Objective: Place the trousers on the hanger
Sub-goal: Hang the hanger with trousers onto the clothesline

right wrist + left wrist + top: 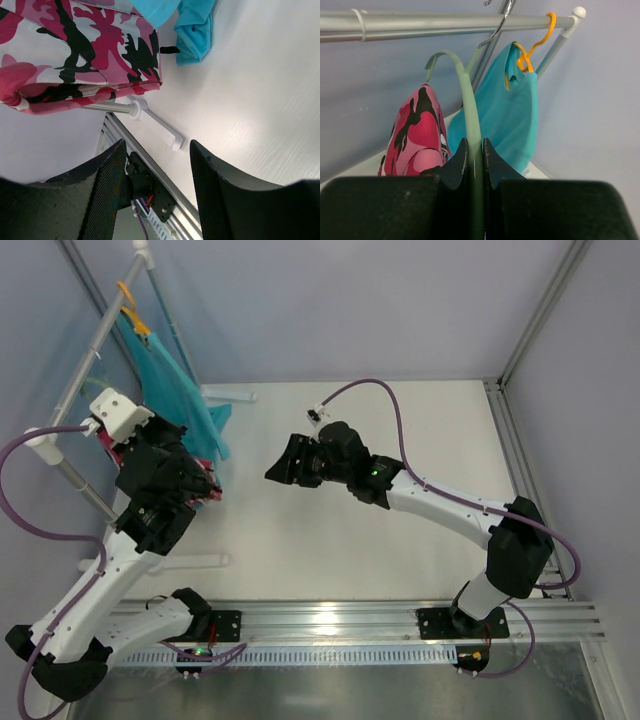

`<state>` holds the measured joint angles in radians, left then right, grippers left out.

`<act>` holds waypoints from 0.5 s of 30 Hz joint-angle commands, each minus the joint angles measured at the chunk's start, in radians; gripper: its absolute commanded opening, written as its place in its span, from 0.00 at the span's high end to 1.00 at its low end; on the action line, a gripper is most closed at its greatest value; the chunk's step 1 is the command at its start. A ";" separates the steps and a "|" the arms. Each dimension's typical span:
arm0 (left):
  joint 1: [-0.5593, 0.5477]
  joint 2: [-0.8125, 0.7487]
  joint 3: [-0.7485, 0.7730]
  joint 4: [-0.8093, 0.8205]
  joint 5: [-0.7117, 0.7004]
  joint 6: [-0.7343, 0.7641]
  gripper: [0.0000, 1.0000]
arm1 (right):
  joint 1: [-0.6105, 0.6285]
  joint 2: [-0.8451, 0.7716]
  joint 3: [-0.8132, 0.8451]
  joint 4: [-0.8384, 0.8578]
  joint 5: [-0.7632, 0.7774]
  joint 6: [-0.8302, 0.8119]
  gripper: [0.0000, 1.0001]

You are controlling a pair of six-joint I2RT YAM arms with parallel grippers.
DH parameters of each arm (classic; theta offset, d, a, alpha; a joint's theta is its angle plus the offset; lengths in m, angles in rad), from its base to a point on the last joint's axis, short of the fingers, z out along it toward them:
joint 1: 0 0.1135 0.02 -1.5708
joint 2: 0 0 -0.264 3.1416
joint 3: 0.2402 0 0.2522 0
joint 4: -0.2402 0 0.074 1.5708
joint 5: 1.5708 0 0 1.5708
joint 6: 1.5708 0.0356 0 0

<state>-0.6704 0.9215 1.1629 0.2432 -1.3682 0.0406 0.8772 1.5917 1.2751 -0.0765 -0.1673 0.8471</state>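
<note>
My left pincer (475, 150) is pressed together on the thin pale mint-green rod hanger (467, 95), pinching its slim curved rod at the left side of the white table (400, 440). My right pincer (157, 145) stands spread and holds nothing, out over the middle of the table and pointing left toward the clothes. Just beyond my left fingers, the long cloth trousers in pink and red camouflage with black and white patches (415, 130) hang folded against the left of the hanger's rod, under the grey tube rail of the rack (420, 22); I cannot tell whether they rest on the hanger. A thin silvery hook (496, 31) rises from the hanger across the rail, but I cannot tell whether it bears on it. Farther along, a plain teal garment (505, 115) hangs from an orange plastic hanger (537, 42) hooked over the rail's far end.
</note>
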 commanded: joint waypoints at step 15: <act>0.184 -0.001 0.043 -0.185 0.207 -0.314 1.00 | -0.015 -0.067 0.003 0.026 -0.001 -0.019 0.43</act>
<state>-0.4919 0.9371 1.1812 0.0006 -1.2415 -0.1955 0.8711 1.5875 1.2751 -0.0841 -0.1680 0.8436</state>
